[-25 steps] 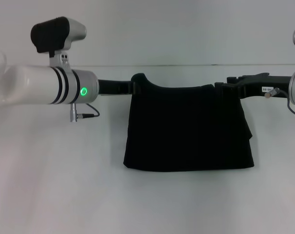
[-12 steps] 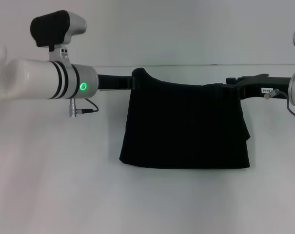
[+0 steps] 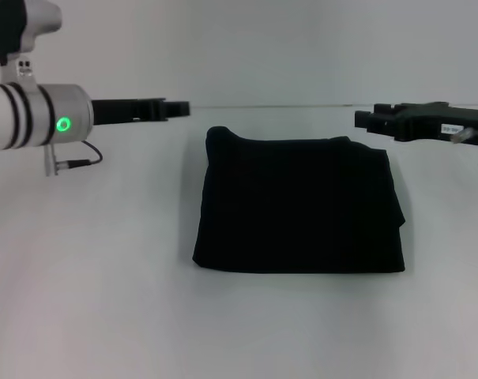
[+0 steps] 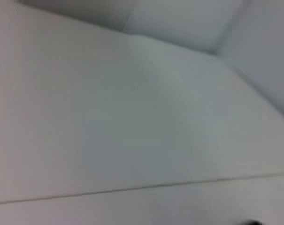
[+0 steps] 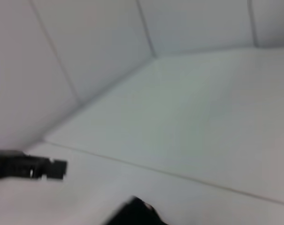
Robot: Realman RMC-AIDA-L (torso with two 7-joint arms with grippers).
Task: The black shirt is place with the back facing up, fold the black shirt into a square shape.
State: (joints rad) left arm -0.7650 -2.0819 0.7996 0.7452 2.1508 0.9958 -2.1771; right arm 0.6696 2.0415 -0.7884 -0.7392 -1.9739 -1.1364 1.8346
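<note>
On my left, the left gripper (image 3: 178, 108) hangs in the air, just beside the far left corner of the shirt and not touching it. I cannot tell if it is open or closed.

The black shirt (image 3: 298, 207) lies flat on the white table (image 3: 96, 292), between my two grippers. It is folded into a neat, almost square pad with soft, rounded edges. I think it is light, floppy and a bit thick now. It would sag if lifted, so I would take it by two corners.

On my right, the right gripper (image 3: 365, 120) hangs just beside the far right corner, holding nothing. I cannot tell its state either.
</note>
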